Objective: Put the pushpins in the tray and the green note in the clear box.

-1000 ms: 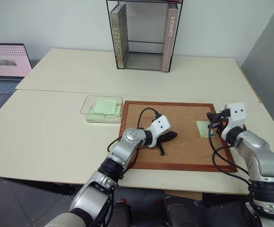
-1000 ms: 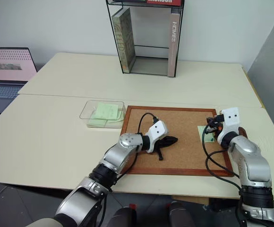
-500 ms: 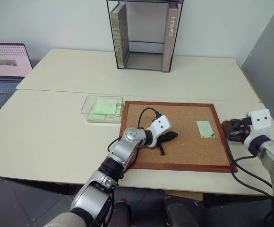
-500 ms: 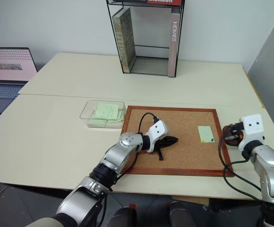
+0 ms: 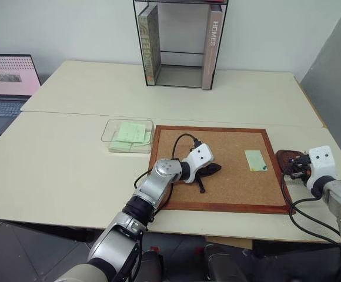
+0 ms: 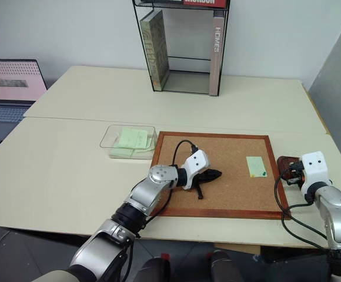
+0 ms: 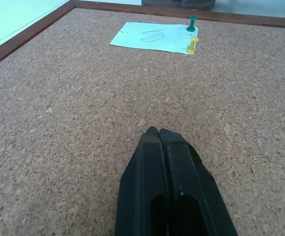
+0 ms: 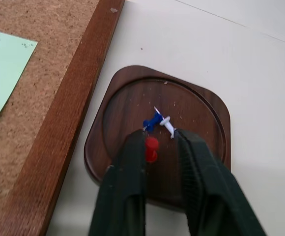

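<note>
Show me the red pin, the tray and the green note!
red pin (image 8: 151, 149), right wrist view, its head
tray (image 8: 132, 101), right wrist view, bare floor of the dish
green note (image 7: 152, 36), left wrist view, middle of the paper

tray (image 8: 132, 93): dark reddish-brown wood
pins in tray: red (image 8: 151, 149), blue (image 8: 151, 121), white (image 8: 167, 125)
green note (image 7: 155, 36): pale green, pen scribble
note's pins: green (image 7: 192, 23) at 12, yellow (image 7: 193, 44) at 6
cork board (image 5: 229, 185): speckled tan, brown frame
</note>
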